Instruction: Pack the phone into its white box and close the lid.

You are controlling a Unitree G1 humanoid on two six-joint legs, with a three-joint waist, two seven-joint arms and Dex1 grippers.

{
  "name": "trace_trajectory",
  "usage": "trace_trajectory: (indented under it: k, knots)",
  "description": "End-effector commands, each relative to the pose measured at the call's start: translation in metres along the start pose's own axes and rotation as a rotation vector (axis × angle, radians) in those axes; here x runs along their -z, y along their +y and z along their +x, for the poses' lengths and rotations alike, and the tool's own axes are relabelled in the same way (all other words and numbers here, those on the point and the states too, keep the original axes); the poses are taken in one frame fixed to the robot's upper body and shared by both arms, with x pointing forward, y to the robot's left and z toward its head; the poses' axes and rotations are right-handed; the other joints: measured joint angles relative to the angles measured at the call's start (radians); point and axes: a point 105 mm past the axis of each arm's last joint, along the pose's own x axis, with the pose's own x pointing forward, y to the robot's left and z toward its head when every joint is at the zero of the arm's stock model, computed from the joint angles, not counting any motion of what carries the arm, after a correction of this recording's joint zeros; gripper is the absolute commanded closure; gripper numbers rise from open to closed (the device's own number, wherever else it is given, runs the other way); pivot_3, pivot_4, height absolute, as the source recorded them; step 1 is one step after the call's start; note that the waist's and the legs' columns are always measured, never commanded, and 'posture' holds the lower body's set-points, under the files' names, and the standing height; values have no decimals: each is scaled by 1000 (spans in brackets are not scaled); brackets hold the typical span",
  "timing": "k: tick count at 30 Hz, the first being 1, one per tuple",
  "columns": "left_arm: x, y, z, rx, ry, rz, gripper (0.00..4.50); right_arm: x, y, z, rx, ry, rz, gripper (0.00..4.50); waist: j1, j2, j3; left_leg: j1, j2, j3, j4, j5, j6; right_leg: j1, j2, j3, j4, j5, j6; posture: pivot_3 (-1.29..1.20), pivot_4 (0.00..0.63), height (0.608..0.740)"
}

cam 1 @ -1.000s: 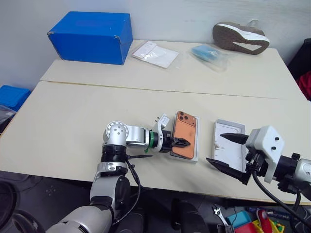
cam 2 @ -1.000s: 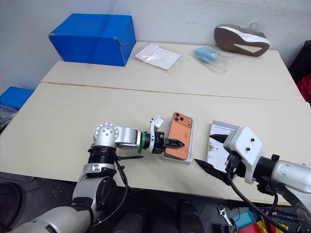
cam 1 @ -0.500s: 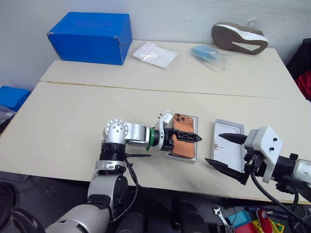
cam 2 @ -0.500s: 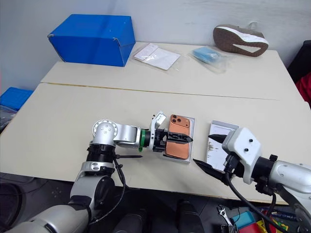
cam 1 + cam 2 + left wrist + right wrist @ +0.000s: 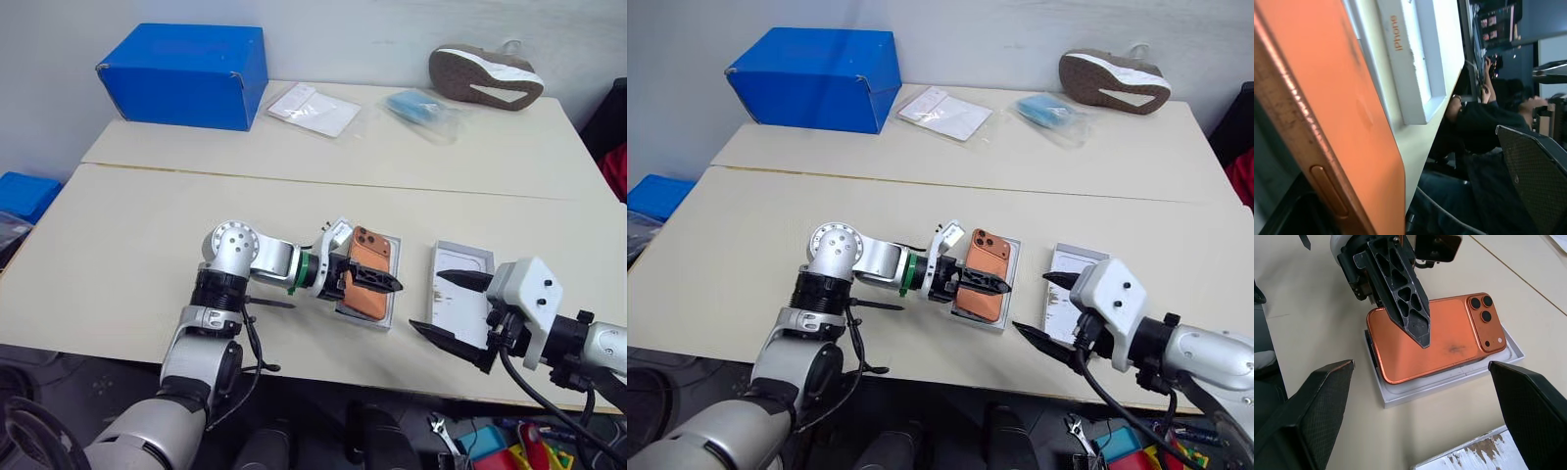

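Note:
The orange phone [image 5: 369, 277] lies back up in the white box [image 5: 1449, 383], camera bump at the far end. Whether its near end sits fully down I cannot tell. My left gripper [image 5: 377, 284] is open, and one black finger [image 5: 1405, 303] hovers over the phone's back. In the left wrist view the phone's edge [image 5: 1327, 127] is very close, beside the box wall [image 5: 1405, 63]. The lid [image 5: 463, 292] lies open side up to the right of the box. My right gripper [image 5: 453, 308] hangs open above the lid's near end, holding nothing.
At the back of the table are a big blue box [image 5: 186, 73], a plastic sleeve with papers [image 5: 313, 108], a bagged blue item [image 5: 421, 106] and a shoe [image 5: 485, 76]. The table's front edge [image 5: 323, 364] runs just below the white box. A seated person [image 5: 1484, 127] is beyond it.
My left gripper was shut on the phone's edge and has opened and let it go. It has risen slightly and rolled. The phone now rests in the white box. The right gripper stayed put.

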Motion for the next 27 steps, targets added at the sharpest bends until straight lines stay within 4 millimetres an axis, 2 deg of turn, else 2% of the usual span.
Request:
trace_trajectory:
  k: [1,14,22,27]
  knots:
    - [-6,-13,-4,5,21,73,35,-7,2,0,5,-30,-29,0,0,0,0,0,0,0,0,0,0,0,0,0,0,0,0,0,150,740]
    - [-3,-10,-20,-44,79,133,35,-5,2,4,7,-42,-20,0,-2,0,0,0,0,0,0,0,0,0,0,1,0,0,0,0,150,740]
    - [-2,-14,-14,-57,112,176,35,-5,2,5,4,-51,-16,0,-1,0,0,0,0,0,0,0,0,0,0,1,0,0,0,0,150,740]
    - [-1,-10,-7,-100,151,290,35,-6,2,6,5,-57,-13,0,-1,0,0,0,0,0,0,0,0,0,0,2,0,0,0,0,150,740]
